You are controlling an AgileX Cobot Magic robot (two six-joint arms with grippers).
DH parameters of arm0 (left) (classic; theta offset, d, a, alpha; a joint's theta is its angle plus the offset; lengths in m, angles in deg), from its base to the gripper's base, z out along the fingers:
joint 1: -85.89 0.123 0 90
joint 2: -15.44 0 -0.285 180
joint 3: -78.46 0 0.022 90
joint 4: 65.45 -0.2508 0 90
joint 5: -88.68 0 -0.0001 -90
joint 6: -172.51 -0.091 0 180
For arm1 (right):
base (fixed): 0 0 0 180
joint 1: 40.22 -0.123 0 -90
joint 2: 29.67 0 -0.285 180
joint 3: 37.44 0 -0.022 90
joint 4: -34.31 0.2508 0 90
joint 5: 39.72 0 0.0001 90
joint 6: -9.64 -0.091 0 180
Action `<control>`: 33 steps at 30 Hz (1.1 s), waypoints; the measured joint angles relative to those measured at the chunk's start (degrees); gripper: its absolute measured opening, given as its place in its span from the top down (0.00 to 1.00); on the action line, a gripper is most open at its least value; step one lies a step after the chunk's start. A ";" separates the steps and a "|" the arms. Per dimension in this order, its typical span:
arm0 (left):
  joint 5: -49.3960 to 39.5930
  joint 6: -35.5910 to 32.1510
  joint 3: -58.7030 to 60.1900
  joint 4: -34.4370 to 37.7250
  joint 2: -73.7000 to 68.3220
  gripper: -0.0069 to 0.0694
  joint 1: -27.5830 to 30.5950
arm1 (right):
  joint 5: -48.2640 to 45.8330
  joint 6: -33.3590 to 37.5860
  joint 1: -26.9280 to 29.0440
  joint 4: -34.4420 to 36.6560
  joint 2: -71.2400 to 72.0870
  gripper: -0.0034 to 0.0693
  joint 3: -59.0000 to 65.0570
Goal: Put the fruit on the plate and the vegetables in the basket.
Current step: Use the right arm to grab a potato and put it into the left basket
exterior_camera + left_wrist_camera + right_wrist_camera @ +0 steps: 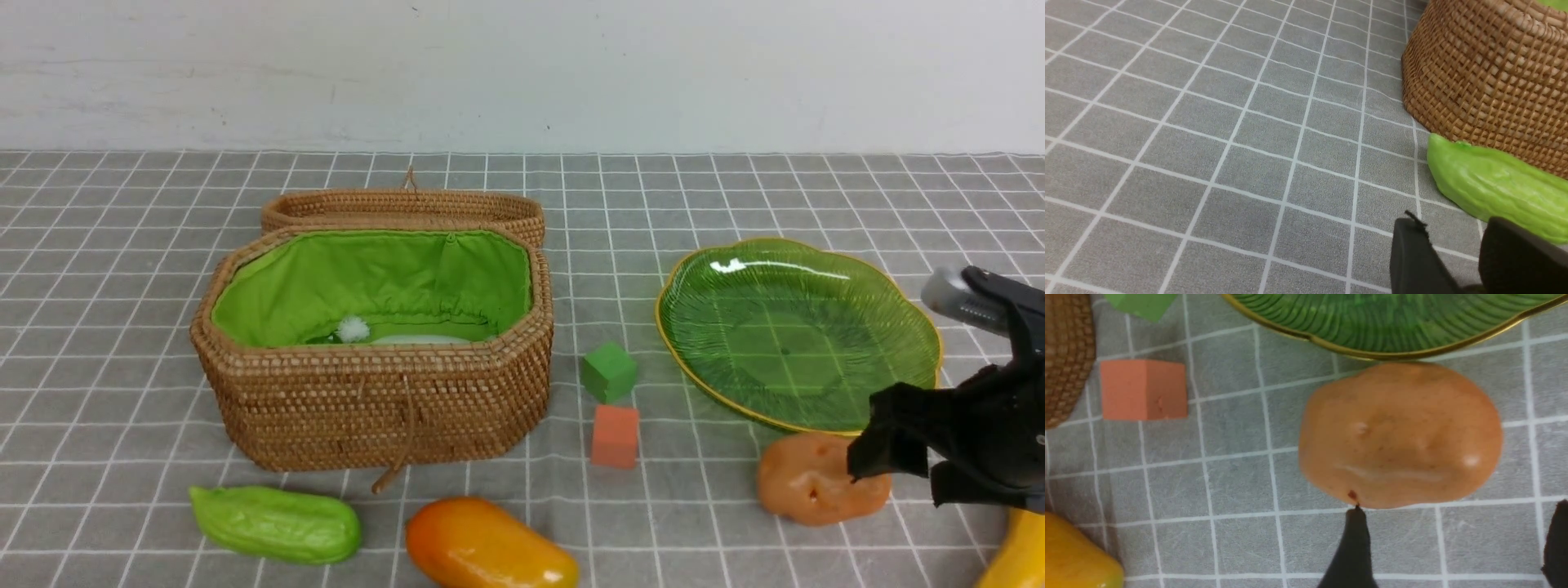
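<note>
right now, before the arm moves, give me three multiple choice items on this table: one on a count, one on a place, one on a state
1. How many small cubes stand between the basket and the plate?
a) one b) two c) four

2. Where does the potato lie?
a) in the basket b) on the plate c) on the cloth, right by the plate's near rim

3. How is the right gripper?
a) shut on the potato b) open, nothing held c) shut on a cube

Answers:
1 b: a green cube and an orange cube show there.
2 c: the right wrist view shows it on the cloth beside the gold rim.
3 b: its fingertips stand wide apart next to the potato.
</note>
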 joint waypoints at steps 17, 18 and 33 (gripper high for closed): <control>0.00 0.00 0.00 0.00 0.00 0.60 0.00 | 0.82 18.14 6.77 18.76 -9.74 0.17 0.00; 0.00 0.00 0.00 0.00 0.00 0.60 0.00 | 0.90 18.23 6.77 18.76 -10.28 0.17 0.00; 0.00 0.00 0.00 0.00 0.00 0.60 0.00 | -0.26 25.46 7.03 24.53 -13.86 0.31 -0.76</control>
